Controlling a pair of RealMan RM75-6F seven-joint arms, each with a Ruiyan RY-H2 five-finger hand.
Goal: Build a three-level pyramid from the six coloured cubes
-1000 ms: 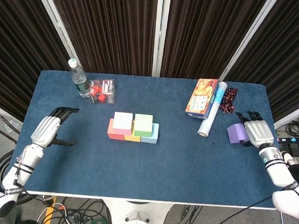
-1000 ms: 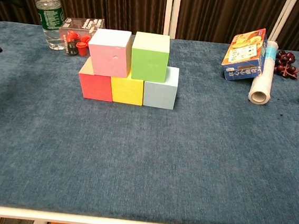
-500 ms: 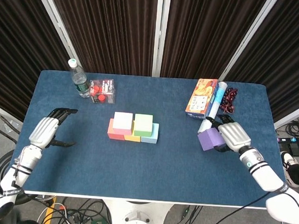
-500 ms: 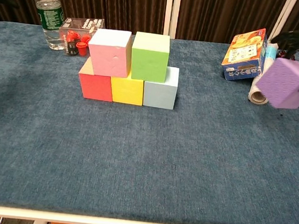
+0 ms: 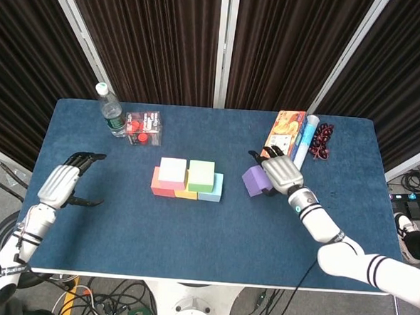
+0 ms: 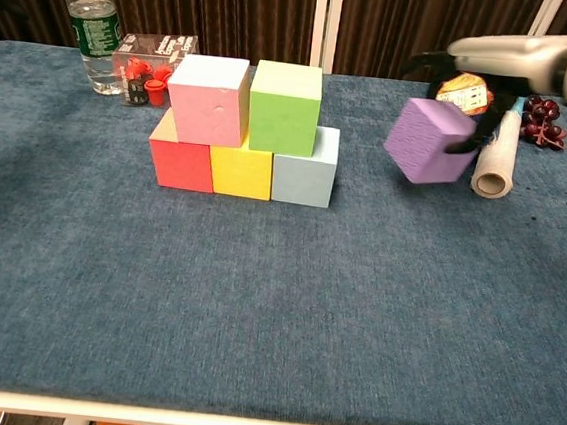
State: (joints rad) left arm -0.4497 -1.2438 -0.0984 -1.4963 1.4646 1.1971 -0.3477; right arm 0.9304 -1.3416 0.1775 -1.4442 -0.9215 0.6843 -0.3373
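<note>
Five cubes form a stack left of the table's centre: red [image 6: 180, 162], yellow [image 6: 240, 169] and pale blue [image 6: 305, 167] below, pink [image 6: 207, 99] and green [image 6: 285, 107] on top. My right hand [image 5: 281, 172] grips the purple cube [image 6: 430, 141] and carries it above the table, to the right of the stack and apart from it. The purple cube [image 5: 254, 181] is tilted in the grasp. My left hand [image 5: 60, 184] hovers at the table's left edge, fingers apart, holding nothing.
A water bottle [image 5: 110, 111] and a clear box of red pieces [image 5: 143, 128] stand at the back left. An orange snack box [image 5: 284, 137], a white roll [image 5: 303, 142] and dark grapes [image 5: 321, 139] lie at the back right. The blue table [image 5: 205, 236] spreads in front.
My right hand has lifted the purple cube from the far right edge and carried it leftward toward the stack. The left hand has barely shifted.
</note>
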